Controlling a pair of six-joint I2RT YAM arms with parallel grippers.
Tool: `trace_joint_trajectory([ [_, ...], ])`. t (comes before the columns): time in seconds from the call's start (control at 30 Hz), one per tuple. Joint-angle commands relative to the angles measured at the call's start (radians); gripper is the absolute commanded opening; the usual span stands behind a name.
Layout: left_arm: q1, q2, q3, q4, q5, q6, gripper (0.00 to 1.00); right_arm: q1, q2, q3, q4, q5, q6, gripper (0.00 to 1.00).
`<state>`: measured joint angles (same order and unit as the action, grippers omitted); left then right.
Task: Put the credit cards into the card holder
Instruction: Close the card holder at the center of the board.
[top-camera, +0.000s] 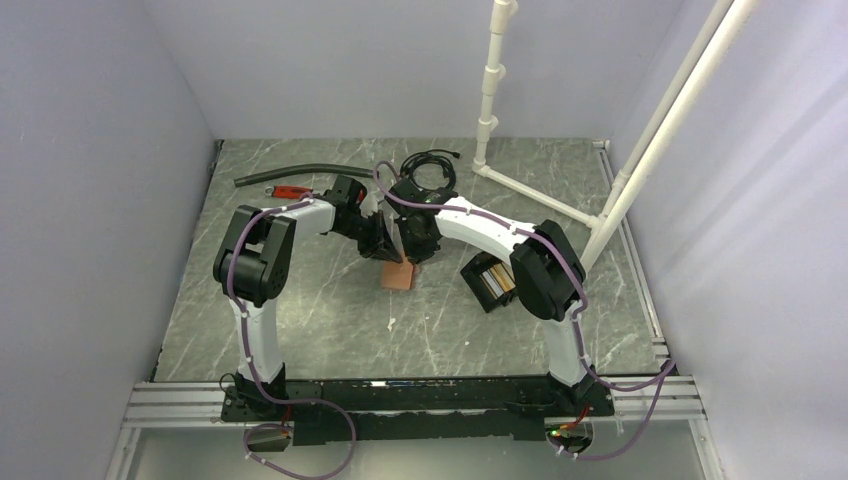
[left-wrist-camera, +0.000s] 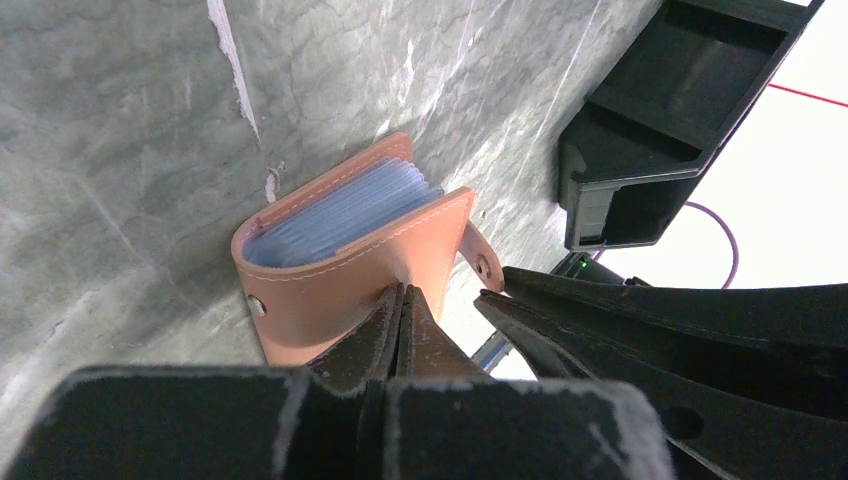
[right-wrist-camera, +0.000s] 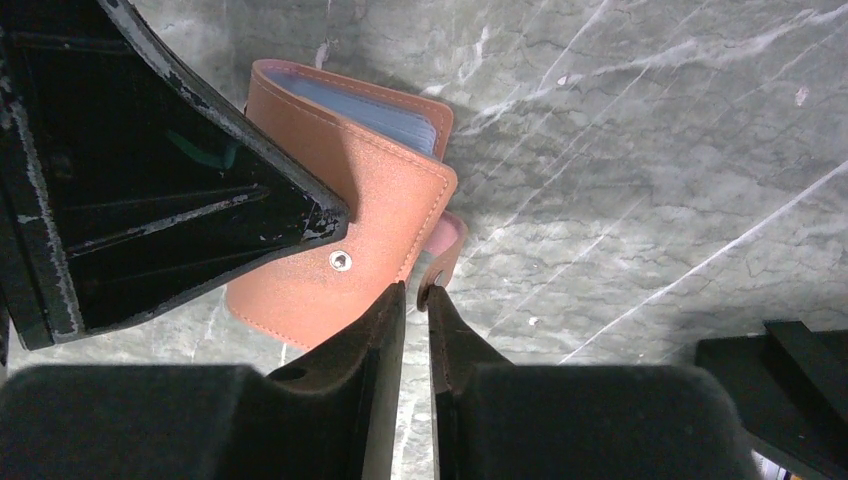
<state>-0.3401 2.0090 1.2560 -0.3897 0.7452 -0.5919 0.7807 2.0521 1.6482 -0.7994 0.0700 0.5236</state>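
A tan leather snap wallet (top-camera: 400, 275) (left-wrist-camera: 340, 270) (right-wrist-camera: 340, 220) stands partly open mid-table, clear sleeves showing inside. My left gripper (top-camera: 383, 240) (left-wrist-camera: 405, 292) is shut, its tips pressed against the wallet's outer cover. My right gripper (top-camera: 412, 250) (right-wrist-camera: 417, 290) is at the wallet's free edge, jaws a narrow slit apart. The snap tab (right-wrist-camera: 445, 250) touches its right fingertip and is not clamped. The black box lies to the right. Gold and brown credit cards (top-camera: 497, 280) stand inside it.
A black hose (top-camera: 300, 175) and a red-handled tool (top-camera: 290, 190) lie at the back left. A coiled black cable (top-camera: 430, 165) sits behind the grippers. A white pipe frame (top-camera: 490, 100) rises at the back right. Walls enclose three sides.
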Motion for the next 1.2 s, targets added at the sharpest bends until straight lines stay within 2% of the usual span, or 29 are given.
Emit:
trace_joint_trajectory([
  [0.0,-0.008,0.011,-0.023,-0.004,-0.075,0.020,0.00,0.003,0.010,-0.001,-0.006,0.011,-0.008,0.17],
  [0.17,-0.009,0.011,-0.026,-0.003,-0.073,0.020,0.00,0.003,0.008,-0.003,-0.005,0.011,-0.009,0.14],
  [0.3,-0.010,0.011,-0.025,0.000,-0.072,0.019,0.00,0.003,0.016,-0.004,-0.017,0.028,-0.011,0.19],
  [0.67,-0.011,0.014,-0.027,0.003,-0.070,0.017,0.00,0.001,0.004,-0.046,-0.014,0.088,-0.017,0.18],
  [0.9,-0.011,0.014,-0.027,0.002,-0.072,0.018,0.00,-0.004,-0.012,-0.068,-0.011,0.123,-0.017,0.10],
  [1.0,-0.013,0.016,-0.024,0.002,-0.072,0.017,0.00,-0.008,-0.028,-0.083,0.002,0.137,-0.023,0.00],
  [1.03,-0.013,0.017,-0.025,0.002,-0.071,0.018,0.00,-0.008,-0.036,-0.095,0.015,0.140,-0.030,0.00],
  [1.1,-0.013,0.017,-0.026,0.002,-0.072,0.018,0.00,-0.010,-0.073,-0.133,0.075,0.112,-0.043,0.00],
  [1.17,-0.013,0.016,-0.026,0.000,-0.073,0.018,0.00,-0.033,-0.126,-0.198,0.173,0.005,-0.046,0.00],
])
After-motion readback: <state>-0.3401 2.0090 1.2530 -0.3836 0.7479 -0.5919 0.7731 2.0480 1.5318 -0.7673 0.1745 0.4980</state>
